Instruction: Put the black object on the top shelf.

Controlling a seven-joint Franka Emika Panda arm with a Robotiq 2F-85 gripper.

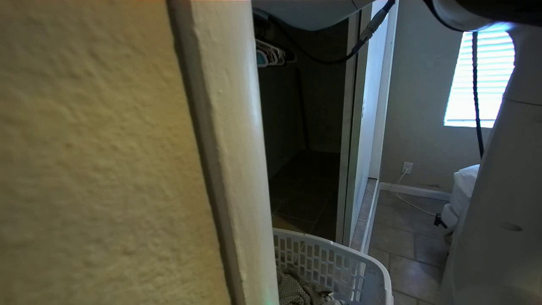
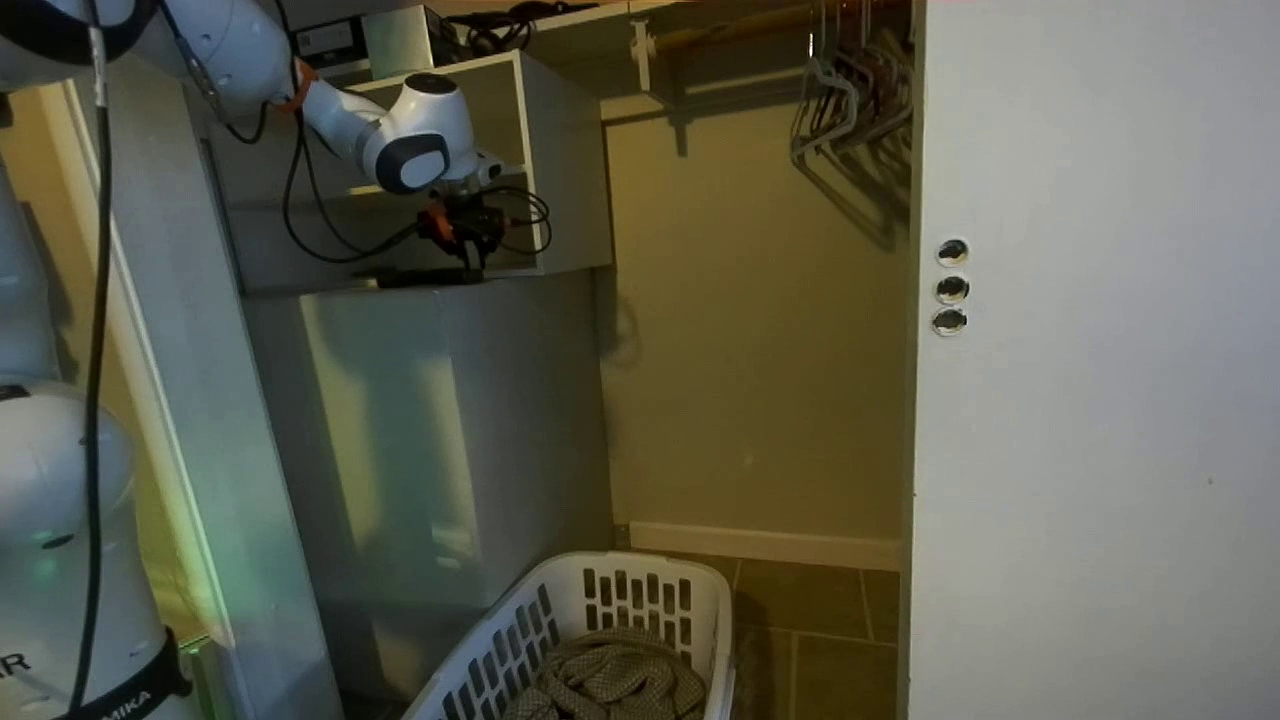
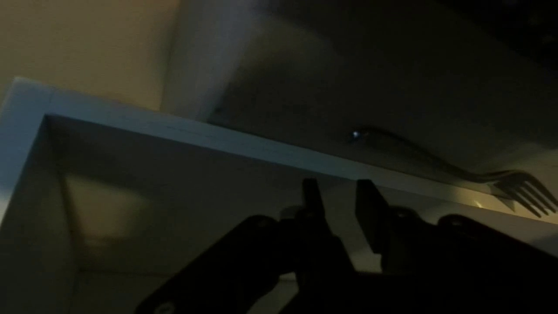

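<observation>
A long, flat black object (image 2: pixel 415 278) lies on top of the grey cabinet (image 2: pixel 530 400) in an exterior view. A white shelf unit (image 2: pixel 565 170) with an upper and a lower compartment stands on that cabinet; its edge (image 3: pixel 130 126) crosses the wrist view. My gripper (image 2: pixel 474 266) points down in front of the lower compartment, close to the right end of the black object; touching cannot be told. In the wrist view the gripper (image 3: pixel 338 185) has its dark fingers apart with nothing between them. The upper right of that view is too dark to tell the black object there.
A fork (image 3: pixel 431 161) lies beside the shelf edge. A box (image 2: pixel 395 45) and black cables (image 2: pixel 500 30) sit on the shelf unit. A white laundry basket (image 2: pixel 700 600) with cloth stands below, also in an exterior view (image 1: pixel 338 250). Hangers (image 2: pixel 850 100) and a white door (image 2: pixel 1100 420) are right.
</observation>
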